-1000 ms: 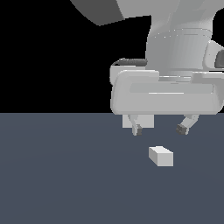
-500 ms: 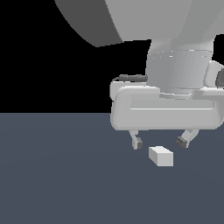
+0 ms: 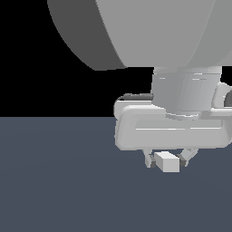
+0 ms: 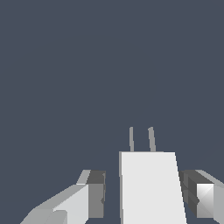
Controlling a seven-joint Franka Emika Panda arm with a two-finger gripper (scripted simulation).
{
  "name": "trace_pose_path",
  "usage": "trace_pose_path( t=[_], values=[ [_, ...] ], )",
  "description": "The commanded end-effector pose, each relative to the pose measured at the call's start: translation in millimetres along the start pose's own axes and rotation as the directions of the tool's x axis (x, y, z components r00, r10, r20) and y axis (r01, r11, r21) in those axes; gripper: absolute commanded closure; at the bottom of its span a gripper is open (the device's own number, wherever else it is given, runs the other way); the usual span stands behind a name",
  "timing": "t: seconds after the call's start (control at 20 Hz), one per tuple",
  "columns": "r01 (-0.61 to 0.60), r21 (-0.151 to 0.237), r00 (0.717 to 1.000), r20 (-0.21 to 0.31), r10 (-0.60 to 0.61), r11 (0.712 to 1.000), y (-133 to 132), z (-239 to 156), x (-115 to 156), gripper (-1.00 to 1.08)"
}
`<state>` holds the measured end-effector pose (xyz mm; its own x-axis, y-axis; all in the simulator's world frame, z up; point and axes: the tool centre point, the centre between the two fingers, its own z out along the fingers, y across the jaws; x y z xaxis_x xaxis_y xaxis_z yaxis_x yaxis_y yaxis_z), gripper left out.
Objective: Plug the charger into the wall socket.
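Observation:
The charger [image 3: 166, 162] is a small light grey block lying on the dark grey floor. In the wrist view the charger [image 4: 151, 188] shows two thin prongs pointing away from the camera. My gripper [image 3: 167, 159] is lowered over it with one finger on each side. In the wrist view my gripper [image 4: 146, 197] is open. A gap shows between one finger [image 4: 94, 194] and the block, while the other finger [image 4: 197, 197] is very close to it. The wall socket is out of view.
The dark grey floor [image 3: 59, 181] stretches around the charger. The arm's large grey body [image 3: 149, 31] fills the upper part of the exterior view and hides what is behind it.
My gripper has come down from above the charger, and its open fingers now sit on either side of the block. The charger has not moved.

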<state>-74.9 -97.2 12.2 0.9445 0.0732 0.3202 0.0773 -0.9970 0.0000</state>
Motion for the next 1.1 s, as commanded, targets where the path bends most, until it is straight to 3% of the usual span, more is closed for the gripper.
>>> trace_pose_path(
  t=[0.0, 0.6, 1.05],
  values=[
    [0.0, 0.0, 1.0, -0.001, 0.0, 1.0, 0, 1, 0, 1.08],
    [-0.002, -0.001, 1.0, -0.001, 0.002, 1.0, 0, -1, 2, 1.08],
    [-0.033, -0.008, 0.999, -0.003, 0.033, 0.999, -5, -25, 35, 1.08]
  ],
)
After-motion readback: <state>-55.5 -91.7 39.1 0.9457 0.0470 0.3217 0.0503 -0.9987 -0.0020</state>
